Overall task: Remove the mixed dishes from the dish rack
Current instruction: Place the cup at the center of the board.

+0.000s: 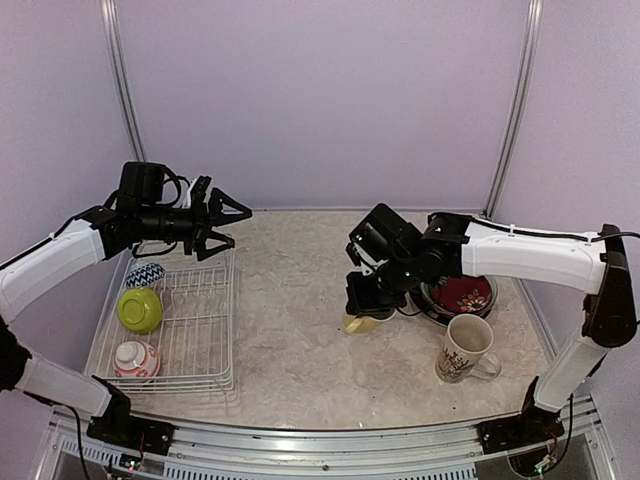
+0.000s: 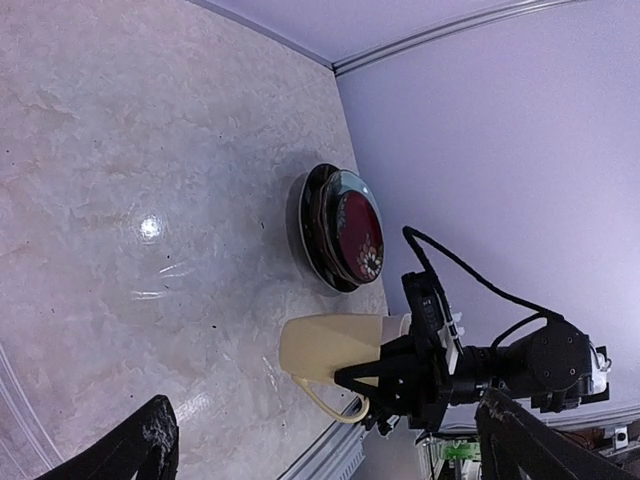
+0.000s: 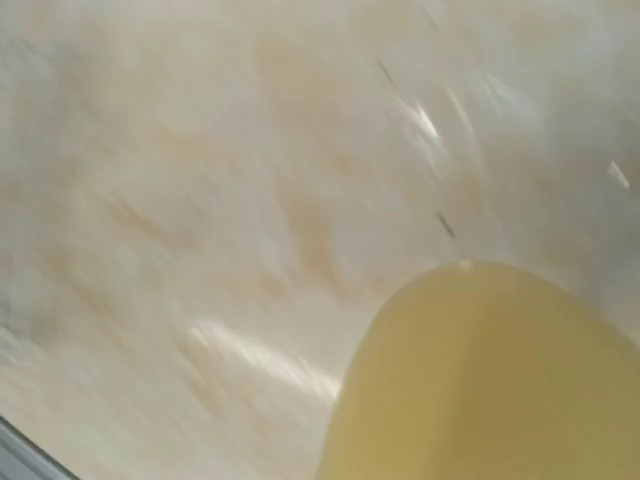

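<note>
Three bowls (image 1: 140, 309) sit in the white wire dish rack (image 1: 205, 340); left tool (image 1: 240, 226) hangs open over its far edge; right tool (image 1: 363, 306) grips the pale yellow ceramic mug (image 1: 358, 324), apparently placing it on the marbled surface (image 1: 290, 300); next, I judge, a clean release

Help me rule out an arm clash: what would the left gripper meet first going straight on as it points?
Probably the yellow mug held by the right gripper: the left wrist view shows both ahead, between the left gripper's fingers. Depth is unclear, so it might pass above them.
</note>
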Controlling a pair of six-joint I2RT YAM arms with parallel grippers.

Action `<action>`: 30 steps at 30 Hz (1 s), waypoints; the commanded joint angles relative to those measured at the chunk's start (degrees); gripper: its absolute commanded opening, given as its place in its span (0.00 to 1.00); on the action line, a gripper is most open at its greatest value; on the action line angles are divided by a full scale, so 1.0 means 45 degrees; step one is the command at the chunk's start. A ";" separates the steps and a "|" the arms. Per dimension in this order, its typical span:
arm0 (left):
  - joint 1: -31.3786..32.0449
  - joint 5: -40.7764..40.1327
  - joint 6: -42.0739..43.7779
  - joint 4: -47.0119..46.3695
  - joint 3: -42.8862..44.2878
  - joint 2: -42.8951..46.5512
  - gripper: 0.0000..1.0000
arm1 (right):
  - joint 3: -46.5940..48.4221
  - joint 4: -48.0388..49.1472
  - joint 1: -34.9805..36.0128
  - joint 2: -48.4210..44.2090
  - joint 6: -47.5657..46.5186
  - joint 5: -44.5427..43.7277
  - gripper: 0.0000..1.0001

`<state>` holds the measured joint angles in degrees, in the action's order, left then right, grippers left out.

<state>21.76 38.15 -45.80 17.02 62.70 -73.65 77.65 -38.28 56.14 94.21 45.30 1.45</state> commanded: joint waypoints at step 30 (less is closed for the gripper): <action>-0.0530 -0.0634 0.0871 0.2814 -0.0819 0.0352 0.99 | -0.2469 -0.3948 0.1763 -0.0060 0.1021 -0.1642 0.00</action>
<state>19.88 35.99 -42.76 24.82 61.08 -74.43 69.78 -59.22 63.44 96.62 48.51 -5.37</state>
